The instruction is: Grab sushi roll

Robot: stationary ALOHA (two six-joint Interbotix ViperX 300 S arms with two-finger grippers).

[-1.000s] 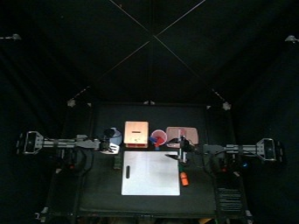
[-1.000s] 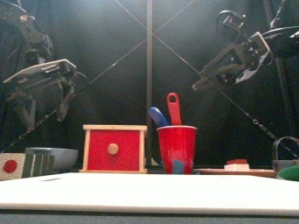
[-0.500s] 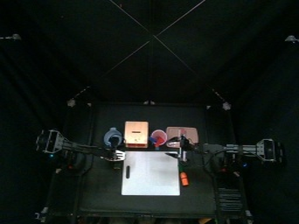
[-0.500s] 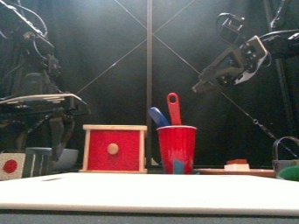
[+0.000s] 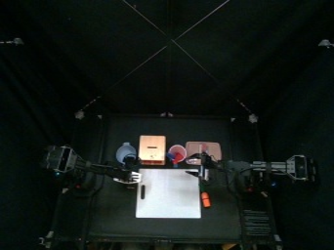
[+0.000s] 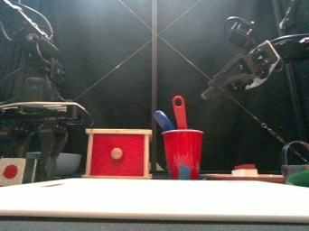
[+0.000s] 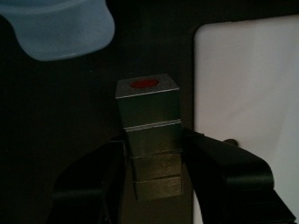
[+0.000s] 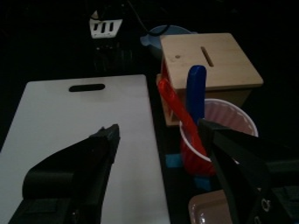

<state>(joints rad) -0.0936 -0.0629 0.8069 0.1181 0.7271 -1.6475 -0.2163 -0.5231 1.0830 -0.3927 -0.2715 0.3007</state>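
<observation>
The sushi roll (image 7: 149, 109) is a grey bar cut into segments, with a red dot on its end face. It lies on the black table beside the white cutting board (image 7: 251, 79). My left gripper (image 7: 152, 153) is open and straddles the roll's near end, one jaw on each side; I cannot tell whether they touch it. In the front view the roll's red-dotted end (image 6: 11, 170) shows at the far left, below the lowered left gripper (image 6: 40, 144). My right gripper (image 8: 158, 140) hangs open and empty over the board's right side, high up (image 6: 223, 88).
A wooden box with a red front (image 6: 118, 153) and a red cup (image 6: 182, 153) holding red and blue utensils stand behind the board (image 5: 170, 195). A pale blue bowl (image 7: 65, 31) sits beyond the roll. An orange item (image 5: 205, 200) lies on the table just right of the board.
My left arm has swung down to table height and now has its jaws around the sushi roll, slightly narrower than before. The right arm has barely shifted.
</observation>
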